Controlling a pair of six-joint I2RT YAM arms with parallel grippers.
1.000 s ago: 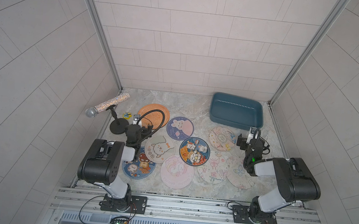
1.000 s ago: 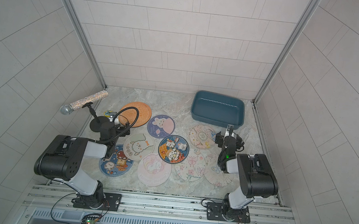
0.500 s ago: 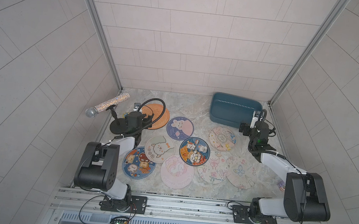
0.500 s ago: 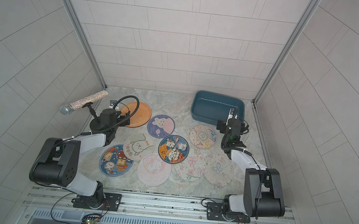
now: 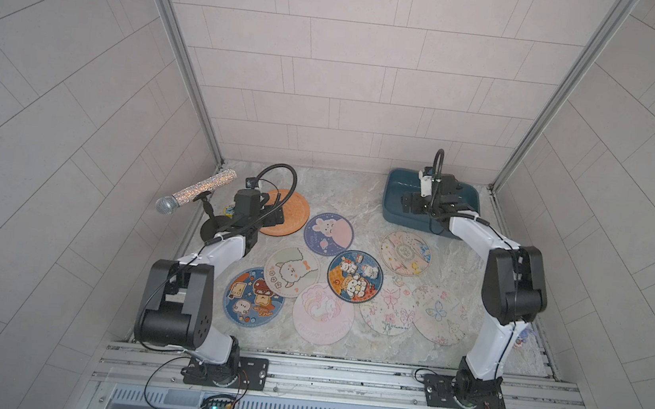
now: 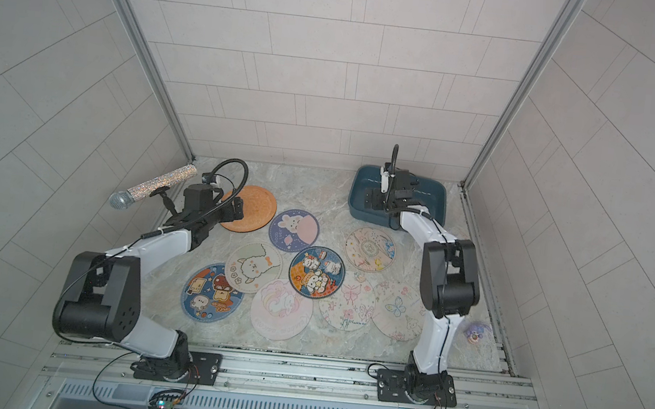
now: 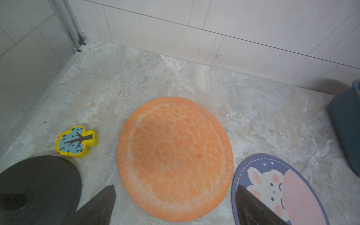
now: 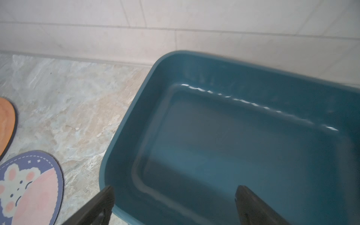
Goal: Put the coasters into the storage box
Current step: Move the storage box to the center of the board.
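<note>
Toward the back of the marble counter point(image 5: 352, 191), on the robot's right, the storage box point(image 5: 395, 217) is sitting close to the rear wall: dark teal, low walls, rounded corners. The right gripper point(image 8: 174, 194) is hanging over the box's left half, jaws standing wide apart and holding nothing. In the right wrist view one of its fingertips point(image 8: 97, 208) is showing over the box's corner rim, the other over its floor.

All nine coasters point(image 6: 281, 308) are lying flat on the counter, outside the box.
- Just in front of the box: cream emblem coaster point(image 5: 406, 252).
- Left of the box, apart from it: purple bunny coaster point(image 5: 329, 234); beyond that, the orange coaster point(image 5: 294, 212).
- Farther from the box, toward the robot: blue bears coaster point(image 5: 355, 276), alpaca coaster point(image 5: 291, 271), blue toast coaster point(image 5: 254, 297), pink unicorn coaster point(image 5: 322, 315), and a pair of butterfly coasters point(image 5: 436, 314).
- The blue bears coaster is overlapping the pink unicorn coaster's edge; the alpaca coaster is overlapping the blue toast coaster.

The left gripper point(image 7: 175, 190) is hovering at the orange coaster's near edge, jaws spread wide and gripping nothing. Whether it is touching the disc cannot be told.

Farthest left of the box, a glitter microphone point(image 5: 194, 191) is resting tilted on its black stand base point(image 7: 39, 185). A small yellow tree-shaped piece point(image 7: 76, 142) is lying just beside that base.
</note>
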